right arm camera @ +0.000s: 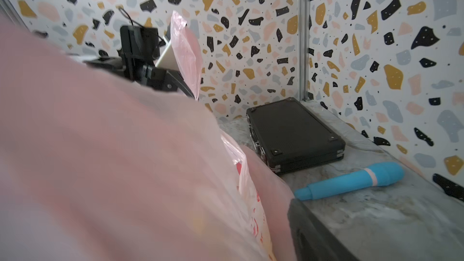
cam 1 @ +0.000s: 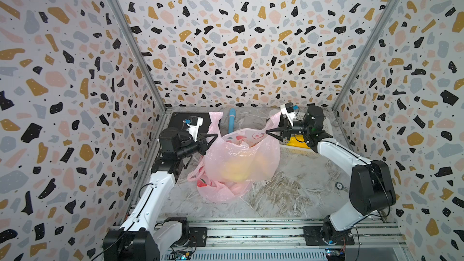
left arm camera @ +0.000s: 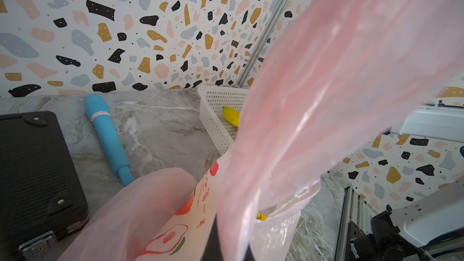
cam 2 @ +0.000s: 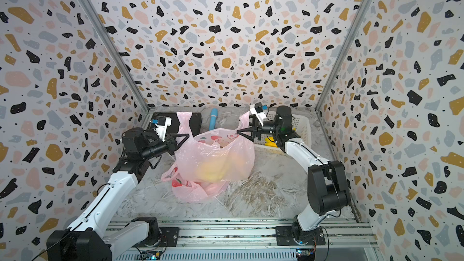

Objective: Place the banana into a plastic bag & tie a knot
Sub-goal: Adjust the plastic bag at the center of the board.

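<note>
Since the curved yellow banana [cam 1: 234, 171] already lies inside the pink translucent plastic bag [cam 1: 241, 151], a blurred shape low behind the film, what remains is the knot. The bag sits mid-way across the grey marbled tabletop [cam 1: 288, 197]. The left gripper [cam 1: 215, 136] is pressed together on the bag's left handle strip [cam 1: 215, 121], which stands up above its tips. The right gripper [cam 1: 268, 131] sits at the base of the right handle strip [cam 1: 275, 119]. Whether it pinches the film or merely straddles it I cannot tell (its wrist view is mostly blurred pink).

To do this well, I judge, the right claw should bite firmly low on its strip before any pulling. Both strips should then be drawn up and apart until taut, so they cross without the thin film slipping or tearing. A second yellow banana [cam 1: 296, 141] in the white perforated plastic basket [cam 1: 296, 149] needs no attention.
</note>
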Controlling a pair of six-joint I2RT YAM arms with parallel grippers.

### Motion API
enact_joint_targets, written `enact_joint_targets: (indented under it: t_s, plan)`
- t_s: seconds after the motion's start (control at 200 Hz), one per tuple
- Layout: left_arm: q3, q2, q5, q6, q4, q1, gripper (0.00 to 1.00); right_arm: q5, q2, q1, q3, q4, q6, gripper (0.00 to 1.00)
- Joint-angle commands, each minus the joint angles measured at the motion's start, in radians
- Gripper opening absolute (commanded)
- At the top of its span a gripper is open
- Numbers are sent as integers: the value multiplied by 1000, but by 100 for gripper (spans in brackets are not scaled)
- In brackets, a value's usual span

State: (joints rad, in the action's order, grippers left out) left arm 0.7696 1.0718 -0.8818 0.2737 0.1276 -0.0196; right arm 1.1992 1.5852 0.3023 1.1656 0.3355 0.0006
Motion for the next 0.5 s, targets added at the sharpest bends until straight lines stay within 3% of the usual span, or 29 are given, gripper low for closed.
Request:
enact_joint_targets:
  t_s: [0.0,0.16,0.25,0.39,0.491]
  plan:
    - [20,-10,-19,4,37,6,0,-80,-30,21,27,-302,-260,62]
    - [11,-21,-13,0,36,6,0,-87,-67,21,-36,-147,-143,37]
    - [18,-14,-7,9,28,6,0,-119,-97,22,-58,-110,-94,0]
    - [33,0,38,37,2,-14,0,-264,-173,53,-123,-60,-50,0]
    - [61,-4,107,6,-90,-53,0,-390,-200,100,-104,-161,-70,0]
